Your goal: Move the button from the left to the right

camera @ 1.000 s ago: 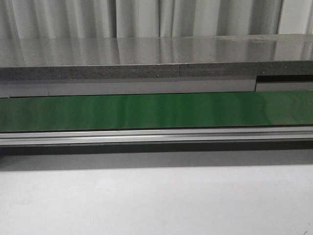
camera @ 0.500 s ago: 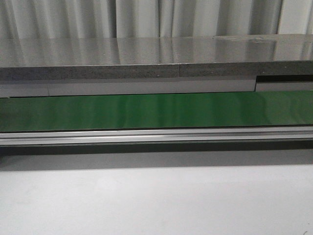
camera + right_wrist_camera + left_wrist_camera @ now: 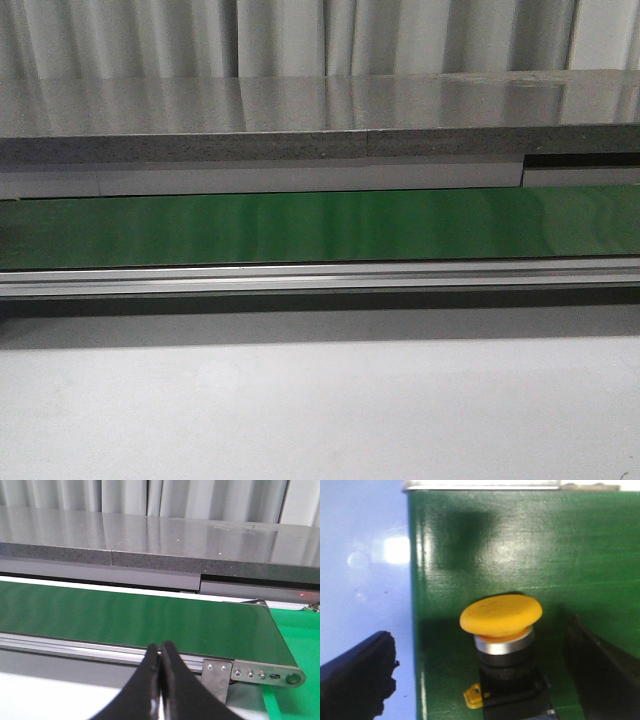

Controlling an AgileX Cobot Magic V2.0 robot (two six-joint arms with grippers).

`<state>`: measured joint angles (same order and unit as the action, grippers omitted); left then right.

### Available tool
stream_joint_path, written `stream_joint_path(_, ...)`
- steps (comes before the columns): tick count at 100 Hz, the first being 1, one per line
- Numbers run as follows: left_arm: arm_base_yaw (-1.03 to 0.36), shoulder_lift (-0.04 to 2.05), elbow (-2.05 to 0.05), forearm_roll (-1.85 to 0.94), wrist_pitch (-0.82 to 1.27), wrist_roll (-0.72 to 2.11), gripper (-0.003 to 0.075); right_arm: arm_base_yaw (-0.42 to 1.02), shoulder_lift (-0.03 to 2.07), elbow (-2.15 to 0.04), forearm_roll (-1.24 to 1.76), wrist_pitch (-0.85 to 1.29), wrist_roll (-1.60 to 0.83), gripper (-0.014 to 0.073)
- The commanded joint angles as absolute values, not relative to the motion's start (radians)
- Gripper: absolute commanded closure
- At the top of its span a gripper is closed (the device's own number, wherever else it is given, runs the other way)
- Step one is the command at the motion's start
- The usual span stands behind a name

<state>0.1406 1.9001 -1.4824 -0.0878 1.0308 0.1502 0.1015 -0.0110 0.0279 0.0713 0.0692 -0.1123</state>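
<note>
While only the left wrist view shows the button point(image 3: 501, 614) between the spread left tool point(image 3: 485, 680), the right tool point(image 3: 161, 680) is closed.

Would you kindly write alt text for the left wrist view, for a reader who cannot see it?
A button with a round yellow-orange cap and black body lies on its side on a green belt, close to the belt's edge, between the two dark fingers of the open left gripper, which do not touch it. A pale surface lies beside the belt.
</note>
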Motion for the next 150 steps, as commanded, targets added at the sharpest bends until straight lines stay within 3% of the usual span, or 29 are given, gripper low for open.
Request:
stream_joint_path(1,0.135,1.815,-1.510,-0.184,1.024,0.199,0.0048,0.101,-0.029,0.010,0.066,-0.015,-0.111,0.0662)
stream_joint_path(26,0.134,1.682,-1.510,-0.238,0.987,0.229,0.0062,0.101,-0.029,0.010,0.066,-0.015,-0.111,0.0662)
stream_joint_path(53,0.125,1.465,-1.418,-0.238,0.815,0.231,0.0062,0.101,-0.029,0.010,0.066,-0.015,-0.111,0.0662)
stream_joint_path(115,0.052,0.811,-0.622,-0.253,0.148,0.255,0.0062,0.101,-0.029,0.010,0.066,-0.015,-0.111,0.0662)
stream_joint_path(150,0.052,0.407,-0.365,-0.274,0.153,0.255,0.0062,0.101,-0.029,0.010,0.066,-0.015,-0.111,0.0662)
